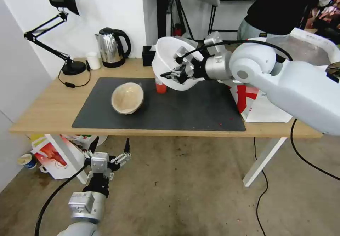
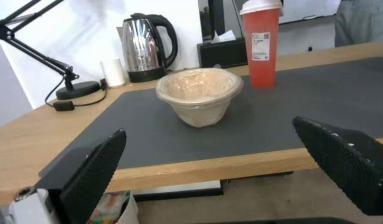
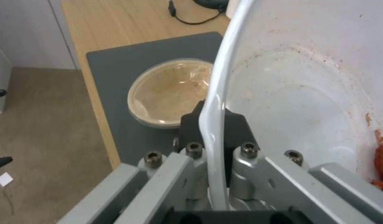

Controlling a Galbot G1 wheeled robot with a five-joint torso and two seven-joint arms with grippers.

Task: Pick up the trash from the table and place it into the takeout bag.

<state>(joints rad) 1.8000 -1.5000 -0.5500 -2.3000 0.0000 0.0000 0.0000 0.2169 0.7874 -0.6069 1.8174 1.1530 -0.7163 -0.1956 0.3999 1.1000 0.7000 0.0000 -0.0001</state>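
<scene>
the white bowl (image 1: 170, 57) is being held tilted above the worktop (image 1: 46, 105) at upper centre of the head view, its rim clamped in the right pincer (image 1: 176, 75) — the carrying step, judging by this. the takeout bag (image 1: 260, 105) sits at right; a swing over its mouth is called for. the beige bowl (image 1: 127, 98) and red cup (image 1: 161, 86) are waiting on the mat. the left pincer (image 1: 110, 144) is hanging spread apart at lower left.

- Your right gripper (image 1: 177, 74) holds the white bowl (image 1: 170, 57) aloft, above the red cup (image 1: 161, 86).
- The red cup stands between the beige bowl (image 1: 127, 98) and bag (image 1: 262, 105).
</scene>
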